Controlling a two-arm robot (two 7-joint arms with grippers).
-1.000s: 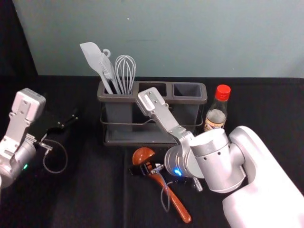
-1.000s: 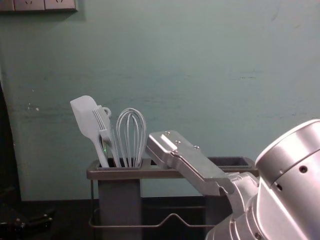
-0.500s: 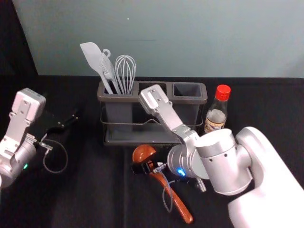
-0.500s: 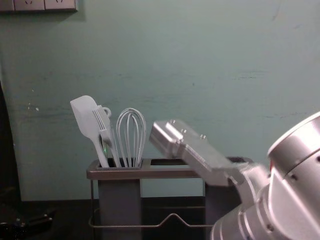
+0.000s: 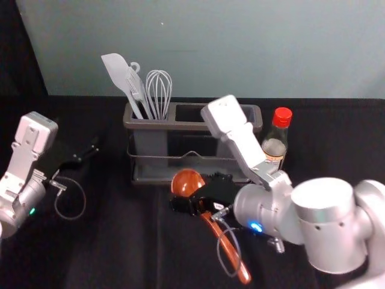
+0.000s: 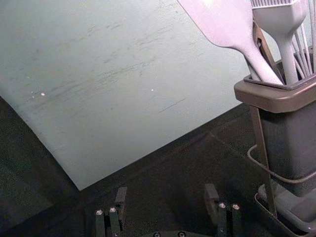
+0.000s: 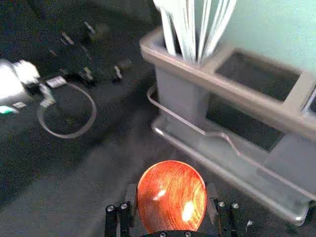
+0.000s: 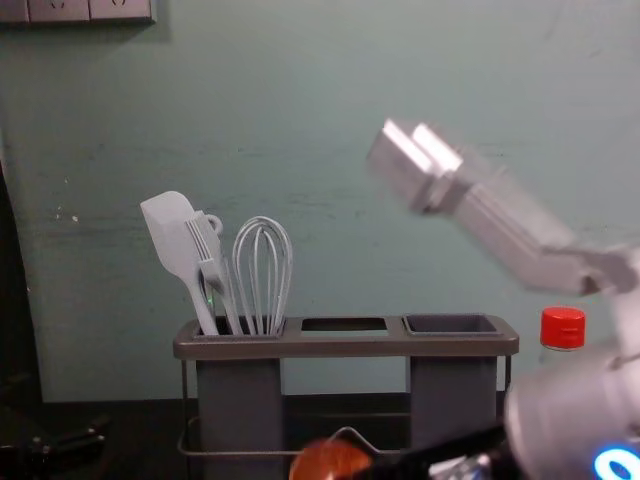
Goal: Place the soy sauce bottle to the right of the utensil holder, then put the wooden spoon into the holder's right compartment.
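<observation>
the wooden spoon [image 5: 186,182] is in front of the utensil holder [image 5: 180,125], at the right gripper [image 7: 172,195], with its bowl [image 7: 172,187] toward the holder and its handle [image 5: 243,275] slanting back toward the robot and to the right. right gripper: fingers part-open, one on each side of the bowl, judged to be clamping the spoon at its bowl end; whether the pads bear on the bowl's edge or on the neck beneath it, cannot be told. left gripper [image 6: 166,193]: parked at the left, fingers wide apart, nothing between them. the soy sauce bottle [image 5: 281,117] stands upright just to the right of the holder; that step is judged complete. handling: treat the spoon as light, stiff and not readily broken. the bowl is rounded and glossy, so expect low friction and possible rolling between the pads. the correct hold is at the bowl end, square across the spoon, leaving the handle free to enter first. maintain moderate, even pressure. before insertion, turn the handle downward and align its tip over the right compartment [image 8: 452,325]. caution: the long handle may pivot in the grip on striking the rim, or knock the bottle.
</observation>
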